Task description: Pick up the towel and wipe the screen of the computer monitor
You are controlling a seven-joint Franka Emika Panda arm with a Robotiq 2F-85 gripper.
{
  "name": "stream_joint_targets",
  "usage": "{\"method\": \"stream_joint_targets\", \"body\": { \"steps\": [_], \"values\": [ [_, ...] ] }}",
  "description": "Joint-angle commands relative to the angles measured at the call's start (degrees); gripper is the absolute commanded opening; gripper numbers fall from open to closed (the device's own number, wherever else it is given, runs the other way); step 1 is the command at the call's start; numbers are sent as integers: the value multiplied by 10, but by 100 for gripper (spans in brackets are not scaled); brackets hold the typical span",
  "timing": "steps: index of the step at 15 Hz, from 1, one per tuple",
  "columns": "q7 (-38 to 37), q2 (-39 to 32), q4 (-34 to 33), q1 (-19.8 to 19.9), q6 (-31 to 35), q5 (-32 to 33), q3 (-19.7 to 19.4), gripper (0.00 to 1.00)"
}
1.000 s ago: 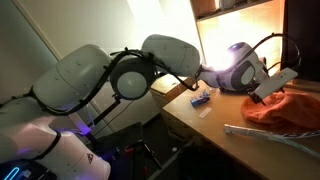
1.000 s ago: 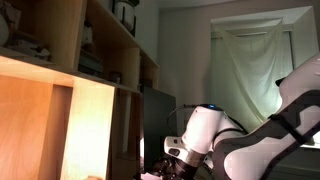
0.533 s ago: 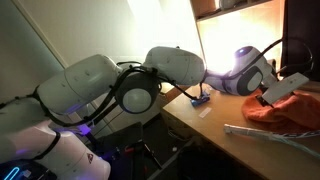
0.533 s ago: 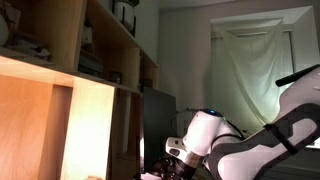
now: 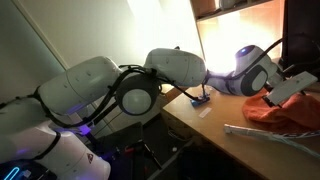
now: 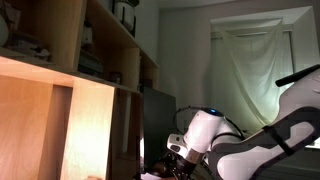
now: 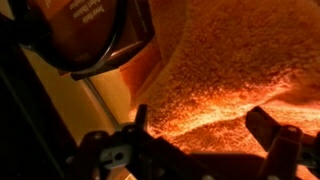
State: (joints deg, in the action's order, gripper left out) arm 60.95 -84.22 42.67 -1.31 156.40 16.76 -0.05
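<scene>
The towel (image 5: 288,111) lies bunched on the wooden desk (image 5: 200,122), not yet lifted. The gripper (image 7: 205,140) hangs just above the towel, fingers spread wide with nothing between them. Grasping and wiping the computer monitor (image 6: 158,125) remain, I'd judge.

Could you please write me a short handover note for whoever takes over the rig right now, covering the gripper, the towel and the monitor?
Gripper: open and empty, both fingers spread in the wrist view, poised right over the towel.
Towel: orange-red, lying bunched on the wooden desk; in an exterior view the gripper sits at its upper edge.
Monitor: the dark screen stands upright behind the arm, near the shelving; untouched.
Done: the approach to the towel.
Left: close on the towel, lift it, carry it to the monitor and wipe the screen.
</scene>
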Motion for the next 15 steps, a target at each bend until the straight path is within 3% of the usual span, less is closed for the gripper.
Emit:
{"method": "stream_joint_targets", "body": {
  "steps": [1, 5, 6, 7, 10, 15],
  "values": [
    [-25, 0, 6, -5, 1, -1, -13, 100],
    [-35, -3, 14, 1, 10, -8, -2, 100],
    [-35, -4, 15, 3, 12, -9, 2, 75],
    [-40, -5, 13, 3, 16, -9, 2, 72],
    [-67, -6, 7, -2, 35, -13, 2, 49],
    [-92, -6, -7, -51, 113, 13, -5, 12]
  ]
}}
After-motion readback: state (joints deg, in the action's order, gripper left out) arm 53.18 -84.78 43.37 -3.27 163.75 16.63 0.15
